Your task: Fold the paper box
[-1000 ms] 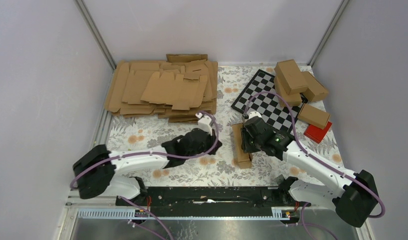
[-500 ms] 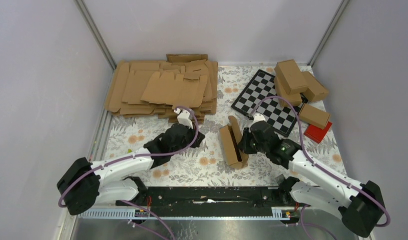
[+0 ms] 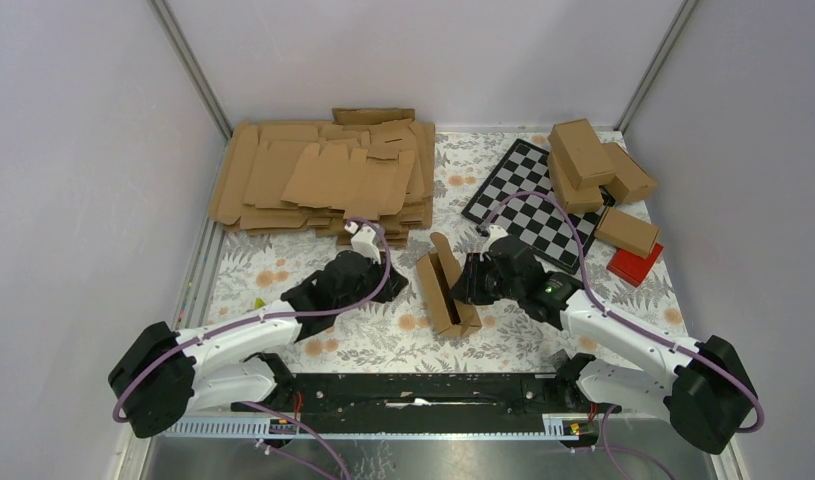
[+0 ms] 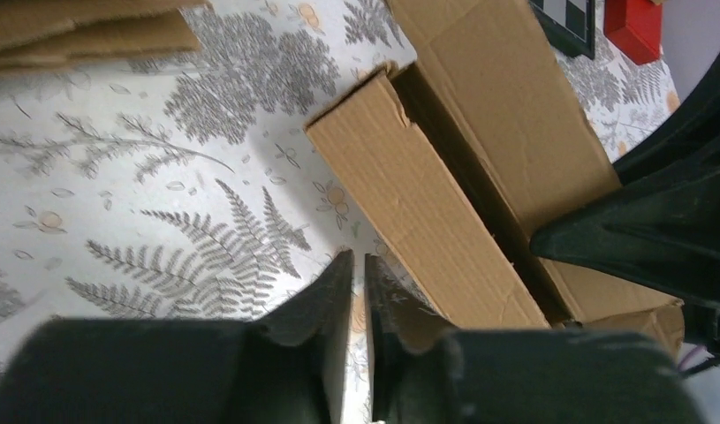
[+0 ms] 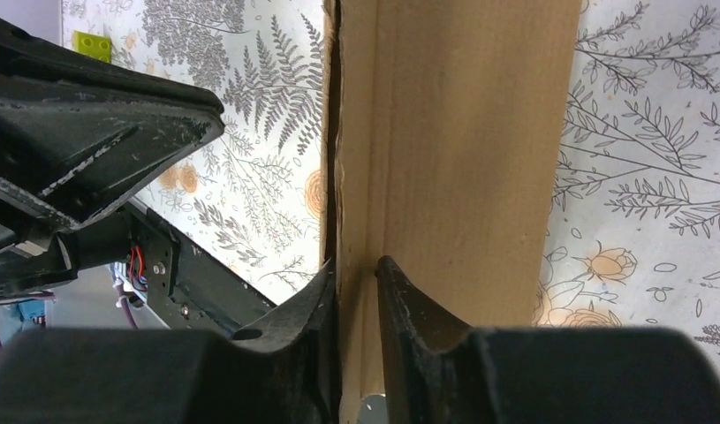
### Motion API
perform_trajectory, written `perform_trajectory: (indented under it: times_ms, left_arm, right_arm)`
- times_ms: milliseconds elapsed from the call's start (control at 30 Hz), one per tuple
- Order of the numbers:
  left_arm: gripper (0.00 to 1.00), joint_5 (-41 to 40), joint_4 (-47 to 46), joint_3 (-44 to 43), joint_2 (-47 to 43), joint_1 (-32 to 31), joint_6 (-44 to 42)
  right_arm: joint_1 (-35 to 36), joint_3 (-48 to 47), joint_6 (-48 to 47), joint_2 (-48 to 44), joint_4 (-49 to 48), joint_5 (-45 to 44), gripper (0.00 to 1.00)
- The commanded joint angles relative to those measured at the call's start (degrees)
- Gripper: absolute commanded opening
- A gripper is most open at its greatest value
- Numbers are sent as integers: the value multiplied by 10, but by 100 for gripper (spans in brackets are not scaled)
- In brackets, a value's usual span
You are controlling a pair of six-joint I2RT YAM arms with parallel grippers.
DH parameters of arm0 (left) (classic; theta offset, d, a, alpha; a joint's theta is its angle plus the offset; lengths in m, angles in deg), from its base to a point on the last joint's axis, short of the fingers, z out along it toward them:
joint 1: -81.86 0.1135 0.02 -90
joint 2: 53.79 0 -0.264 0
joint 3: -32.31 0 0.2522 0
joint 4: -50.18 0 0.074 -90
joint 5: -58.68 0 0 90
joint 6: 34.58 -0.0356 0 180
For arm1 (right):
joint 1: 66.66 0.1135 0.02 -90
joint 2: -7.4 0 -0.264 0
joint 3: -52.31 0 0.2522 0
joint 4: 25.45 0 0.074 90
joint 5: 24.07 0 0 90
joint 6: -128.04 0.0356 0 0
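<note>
paper box (image 3: 441,296) slid left on the floral table (image 3: 273,272), right fingers (image 5: 411,309) pinching it, left fingers (image 4: 325,300) closed, empty.

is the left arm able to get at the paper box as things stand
Likely yes: the left arm's fingers, shut, sit right beside the paper box with only bare tablecloth between.

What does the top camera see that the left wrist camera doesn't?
Only the top view shows the folded boxes stacked at the far right, and both arms whole. Only the left wrist view shows the left gripper up close: its fingers nearly touch, with nothing between them. Both show the paper box, the right gripper at it, the red block, the flat blanks and the checkerboard.
</note>
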Motion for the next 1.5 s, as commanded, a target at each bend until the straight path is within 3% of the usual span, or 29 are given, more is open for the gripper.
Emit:
perform_trajectory:
  times_ms: [0, 100, 433, 667, 833, 1133, 1233, 1467]
  left_arm:
    - [26, 59, -47, 14, -11, 2, 16]
    - [43, 87, -72, 22, -11, 3, 29]
    - [62, 142, -129, 3, 28, 4, 48]
    - [59, 154, -120, -59, 143, 5, 57]
    - [55, 158, -127, -85, 194, 5, 55]
    - [48, 193, -154, -104, 231, 4, 57]
    - [44, 217, -179, -103, 250, 4, 70]
    - [39, 250, -220, -111, 269, -6, 83]
  right_arm:
    - [2, 11, -8, -4, -1, 4, 29]
    - [2, 18, -15, -8, 13, -2, 30]
    - [2, 11, -33, -20, 36, -6, 39]
    - [3, 7, -40, -40, 50, -20, 43]
    - [3, 6, -35, -48, 50, -15, 63]
    - [2, 8, -32, -41, 50, 12, 83]
    - [3, 12, -30, -33, 51, 12, 79]
    - [2, 24, -25, -42, 78, -1, 53]
